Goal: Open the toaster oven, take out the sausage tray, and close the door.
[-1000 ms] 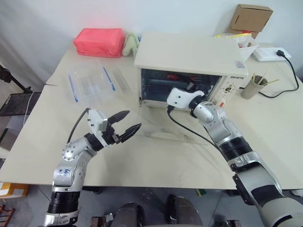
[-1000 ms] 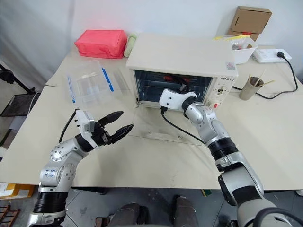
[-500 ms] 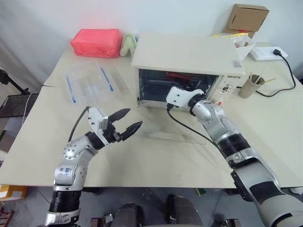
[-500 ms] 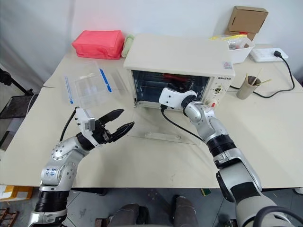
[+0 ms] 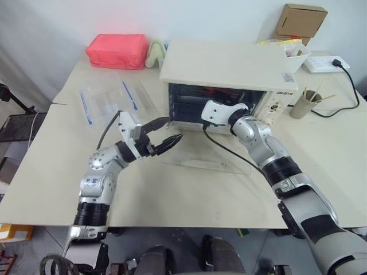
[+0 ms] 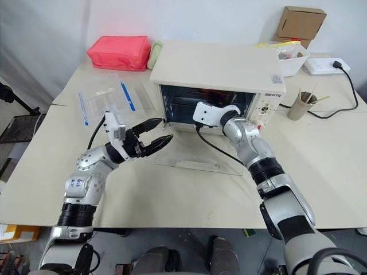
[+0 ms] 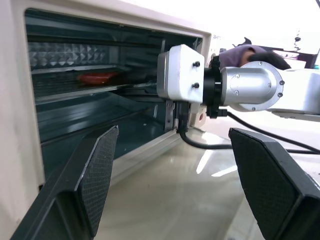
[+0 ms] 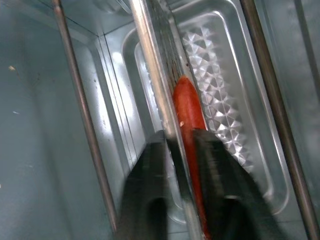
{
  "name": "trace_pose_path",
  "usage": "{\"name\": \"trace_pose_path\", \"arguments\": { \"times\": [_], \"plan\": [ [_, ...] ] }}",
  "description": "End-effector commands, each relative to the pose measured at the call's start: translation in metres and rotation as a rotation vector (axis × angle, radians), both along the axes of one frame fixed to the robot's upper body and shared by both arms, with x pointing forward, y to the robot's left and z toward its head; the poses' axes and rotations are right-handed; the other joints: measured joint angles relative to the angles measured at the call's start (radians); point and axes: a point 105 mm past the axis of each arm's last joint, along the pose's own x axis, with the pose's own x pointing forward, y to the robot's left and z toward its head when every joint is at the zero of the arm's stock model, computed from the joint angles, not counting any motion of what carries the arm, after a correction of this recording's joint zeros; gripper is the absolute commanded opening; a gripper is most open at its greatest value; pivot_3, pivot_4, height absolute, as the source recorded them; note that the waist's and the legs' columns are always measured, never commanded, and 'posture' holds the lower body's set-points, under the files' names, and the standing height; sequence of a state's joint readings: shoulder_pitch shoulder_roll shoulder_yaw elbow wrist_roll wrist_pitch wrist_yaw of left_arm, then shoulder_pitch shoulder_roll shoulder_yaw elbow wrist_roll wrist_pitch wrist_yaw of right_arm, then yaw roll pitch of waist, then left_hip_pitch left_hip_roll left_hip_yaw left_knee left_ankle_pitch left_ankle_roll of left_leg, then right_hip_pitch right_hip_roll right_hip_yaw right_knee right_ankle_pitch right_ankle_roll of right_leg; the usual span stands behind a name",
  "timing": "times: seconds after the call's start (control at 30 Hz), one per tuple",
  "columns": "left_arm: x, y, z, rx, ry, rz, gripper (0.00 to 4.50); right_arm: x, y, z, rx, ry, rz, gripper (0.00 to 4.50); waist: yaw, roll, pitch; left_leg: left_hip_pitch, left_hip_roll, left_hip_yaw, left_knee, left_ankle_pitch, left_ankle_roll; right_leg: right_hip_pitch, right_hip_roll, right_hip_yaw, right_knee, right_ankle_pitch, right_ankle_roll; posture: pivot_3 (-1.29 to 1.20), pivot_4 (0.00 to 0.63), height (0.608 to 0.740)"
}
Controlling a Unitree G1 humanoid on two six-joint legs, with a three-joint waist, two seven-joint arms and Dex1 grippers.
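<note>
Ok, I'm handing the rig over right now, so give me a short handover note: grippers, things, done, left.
Right gripper: inside the cream-white boxy toaster oven, fingers closed on the front rim of the shallow silver metal sausage tray.
Left gripper: open, empty, before the oven's left side.
Glass-paned door: down flat on the table.
Done: door opened, tray gripped.
Left: pull tray out, set it down, close door.

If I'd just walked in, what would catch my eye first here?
Probably the cream toaster oven in the middle of the table, its door lying flat open, with the right gripper reaching inside and pinching the rim of the sausage tray. Then the left gripper hovering open before it, and the pink box behind.
</note>
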State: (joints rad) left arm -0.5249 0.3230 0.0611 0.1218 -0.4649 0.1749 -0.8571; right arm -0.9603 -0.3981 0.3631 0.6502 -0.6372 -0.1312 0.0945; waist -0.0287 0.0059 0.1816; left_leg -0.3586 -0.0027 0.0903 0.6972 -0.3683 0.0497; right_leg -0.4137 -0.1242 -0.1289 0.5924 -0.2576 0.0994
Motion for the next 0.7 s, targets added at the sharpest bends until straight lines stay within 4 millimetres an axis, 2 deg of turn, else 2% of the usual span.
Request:
{"name": "trace_pose_path", "arguments": {
  "times": [0.03,0.3,0.53,0.7],
  "plan": [
    [0.007,-0.006,0.013,-0.007,-0.03,-0.029,3.76,0.0,0.001,0.023,0.057,-0.067,0.002,0.0,0.0,0.0,0.0,0.0,0.0,0.0,0.0,0.0,0.0,0.0,0.0,0.0,0.0,0.0,0.0,0.0,0.15,0.74],
    [0.039,-0.003,0.054,-0.076,-0.074,-0.027,3.76,-0.004,0.006,0.037,0.025,-0.121,0.034,0.0,-0.001,0.0,0.0,-0.001,0.0,0.0,0.0,0.001,0.0,0.0,0.001,-0.004,-0.001,0.0,0.0,0.0,0.15,0.74],
    [0.06,0.002,0.068,-0.105,-0.056,0.013,3.76,-0.021,0.015,0.042,-0.038,-0.131,0.125,0.0,0.001,-0.001,0.001,-0.004,0.001,-0.001,0.0,0.001,0.0,-0.003,0.002,-0.005,-0.001,0.0,0.0,0.0,0.15,0.74],
    [0.061,0.002,0.063,-0.12,-0.016,-0.039,3.76,-0.054,0.01,0.027,-0.122,-0.11,0.195,0.0,0.002,-0.001,0.001,-0.013,0.0,0.0,0.0,0.001,0.0,-0.013,0.004,-0.005,0.002,0.0,0.0,0.0,0.15,0.74]
  ]
}}
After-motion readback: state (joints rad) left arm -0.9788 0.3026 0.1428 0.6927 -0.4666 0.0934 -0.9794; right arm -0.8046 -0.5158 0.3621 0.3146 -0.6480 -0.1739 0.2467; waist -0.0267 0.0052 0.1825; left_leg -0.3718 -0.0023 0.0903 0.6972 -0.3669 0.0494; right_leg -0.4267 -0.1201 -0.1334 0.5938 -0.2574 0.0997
